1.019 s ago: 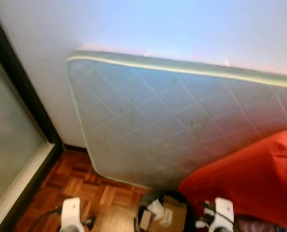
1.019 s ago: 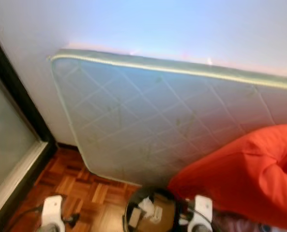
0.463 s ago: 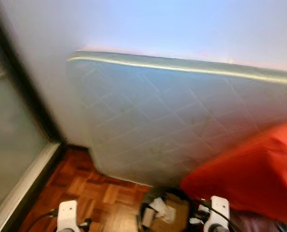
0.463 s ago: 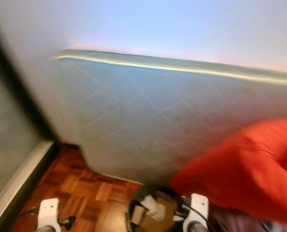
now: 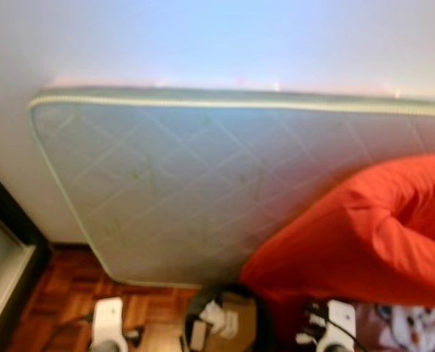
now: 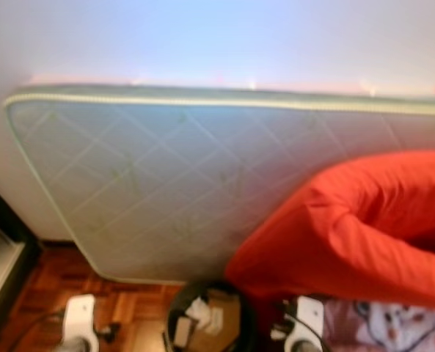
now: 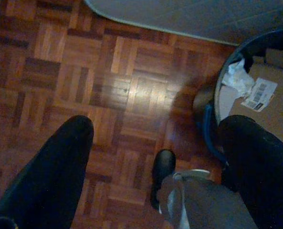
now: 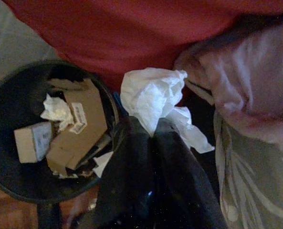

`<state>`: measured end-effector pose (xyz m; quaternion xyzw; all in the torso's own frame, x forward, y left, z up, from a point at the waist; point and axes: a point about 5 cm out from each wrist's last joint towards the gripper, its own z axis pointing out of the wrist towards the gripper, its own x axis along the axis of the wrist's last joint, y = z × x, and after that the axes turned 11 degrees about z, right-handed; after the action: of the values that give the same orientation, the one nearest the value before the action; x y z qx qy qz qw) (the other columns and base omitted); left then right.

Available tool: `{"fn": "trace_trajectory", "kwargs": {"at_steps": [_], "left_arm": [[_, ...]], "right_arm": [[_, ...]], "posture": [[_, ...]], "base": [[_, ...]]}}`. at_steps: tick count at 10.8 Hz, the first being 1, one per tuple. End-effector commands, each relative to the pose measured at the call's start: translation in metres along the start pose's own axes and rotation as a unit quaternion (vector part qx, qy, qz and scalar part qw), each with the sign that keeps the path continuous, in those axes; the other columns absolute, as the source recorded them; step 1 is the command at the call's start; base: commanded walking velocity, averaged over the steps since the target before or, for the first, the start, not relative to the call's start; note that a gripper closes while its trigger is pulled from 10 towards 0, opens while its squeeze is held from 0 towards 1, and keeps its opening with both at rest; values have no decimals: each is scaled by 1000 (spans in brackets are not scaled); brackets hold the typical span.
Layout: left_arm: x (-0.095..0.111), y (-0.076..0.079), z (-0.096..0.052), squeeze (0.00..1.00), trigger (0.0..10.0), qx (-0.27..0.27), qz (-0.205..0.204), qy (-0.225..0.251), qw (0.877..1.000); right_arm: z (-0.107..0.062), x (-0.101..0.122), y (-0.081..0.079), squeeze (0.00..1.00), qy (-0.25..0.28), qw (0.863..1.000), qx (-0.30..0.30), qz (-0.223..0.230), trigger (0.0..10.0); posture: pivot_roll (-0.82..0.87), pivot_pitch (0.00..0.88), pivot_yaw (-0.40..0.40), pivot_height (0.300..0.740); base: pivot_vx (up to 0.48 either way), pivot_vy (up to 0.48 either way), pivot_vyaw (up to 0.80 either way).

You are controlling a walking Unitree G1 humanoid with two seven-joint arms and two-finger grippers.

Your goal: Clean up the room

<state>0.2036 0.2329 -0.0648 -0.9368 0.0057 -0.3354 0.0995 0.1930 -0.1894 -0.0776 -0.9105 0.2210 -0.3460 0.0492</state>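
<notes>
A round black trash bin [image 5: 218,319] stands on the parquet floor below me, holding cardboard pieces, a small box and crumpled paper [image 8: 57,109]. In the right wrist view my right gripper [image 8: 153,129] is shut on a crumpled white tissue [image 8: 153,95], just beside the bin's rim [image 8: 113,112] and in front of a red cover. My left gripper [image 7: 155,138] hangs open over bare parquet, with the bin [image 7: 248,90] off to one side. Both wrists, the left [image 5: 108,319] and the right [image 5: 340,323], show at the bottom edge of the eye views.
A pale quilted mattress [image 5: 202,183] leans on the white wall ahead. A red duvet [image 5: 356,235] bulges at the right over patterned bedding [image 5: 415,326]. A dark door frame [image 5: 8,220] stands at the left. Parquet floor [image 7: 108,71] lies left of the bin.
The camera has swung to the right: mattress and door frame slid left, more red cover and bedding came into view. Arms and bin keep their places at the bottom.
</notes>
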Motion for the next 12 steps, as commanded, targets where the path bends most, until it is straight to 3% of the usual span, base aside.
{"fn": "trace_trajectory", "kwargs": {"at_steps": [1, 4, 6, 7, 8, 10, 12], "left_arm": [[-11, -2, -2, 0, 10000, 3, 5, -21, 1000], [-9, -3, -2, 0, 10000, 23, -14, -6, 1000], [-6, -3, -2, 0, 10000, 39, -32, 14, 999], [0, -5, -2, 0, 10000, 53, -49, 37, 997], [20, -18, -2, 0, 10000, 76, -40, 80, 993], [25, -15, -1, 0, 10000, 72, -45, 90, 992], [23, -14, -1, 0, 10000, 68, -45, 88, 993]], "right_arm": [[2, 7, -7, 0, 12, 1000, 12, -1, 10000], [8, 38, -39, 0, 65, 994, 79, -49, 10000], [4, 47, -64, 0, 100, 974, 178, -102, 10000], [4, 52, -61, 0, 111, 975, 173, -88, 10000], [4, 56, -61, 0, 122, 975, 171, -69, 10000], [4, 57, -74, 0, 123, 973, 185, -60, 10000], [5, 59, -72, 0, 124, 974, 183, -56, 10000]], "posture": [[223, 36, -37, 740], [198, 25, -25, 740], [211, 29, -39, 740], [217, 40, -48, 740], [227, 47, -52, 740], [222, 54, -53, 740], [213, 67, -45, 740]], "base": [[0, 0, 0], [0, 0, 0], [0, 0, 0], [0, 0, 0], [0, 0, 0], [0, 0, 0], [0, 0, 0]]}}
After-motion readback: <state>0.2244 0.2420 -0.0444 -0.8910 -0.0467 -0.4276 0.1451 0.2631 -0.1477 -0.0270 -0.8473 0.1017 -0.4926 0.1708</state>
